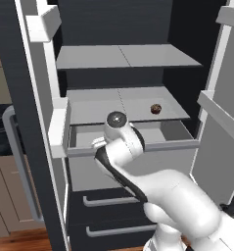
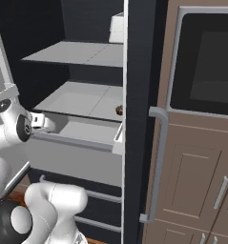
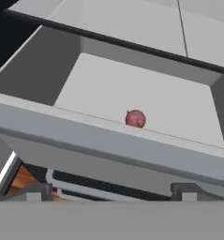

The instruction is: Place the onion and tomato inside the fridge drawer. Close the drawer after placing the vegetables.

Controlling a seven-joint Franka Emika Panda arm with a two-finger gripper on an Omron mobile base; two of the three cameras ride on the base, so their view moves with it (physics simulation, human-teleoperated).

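Onion (image 3: 135,118) lies inside the fridge drawer (image 3: 108,140), on its light grey floor, close behind the front wall and a little right of the middle as the hand view shows it. The drawer is pulled out from the open fridge, under the lower shelf (image 1: 123,105). On that shelf sits a small dark brown ball (image 1: 156,109), which is not part of the job. I cannot find the tomato anywhere, so by my judgement it is hidden behind the drawer's front wall: both vegetables are placed and closing the drawer is left.

The gripper (image 3: 112,190) is low in front of the drawer, just outside the front wall. Its two finger tips (image 3: 31,191) stand wide apart with nothing between them. From the base views the wrist seems to be very near the drawer's front edge, but the arm covers the hand there, so I am not sure if they touch.

Risks from here, as I judge:
- If the drawer is not pushed shut next, the task fails.
- The hand is near the front wall, so a careless lift or swing could knock the drawer partly closed.
- A hard push could make the onion roll, though the walls should keep it inside.
- The dark ball could be taken by mistake for a vegetable.
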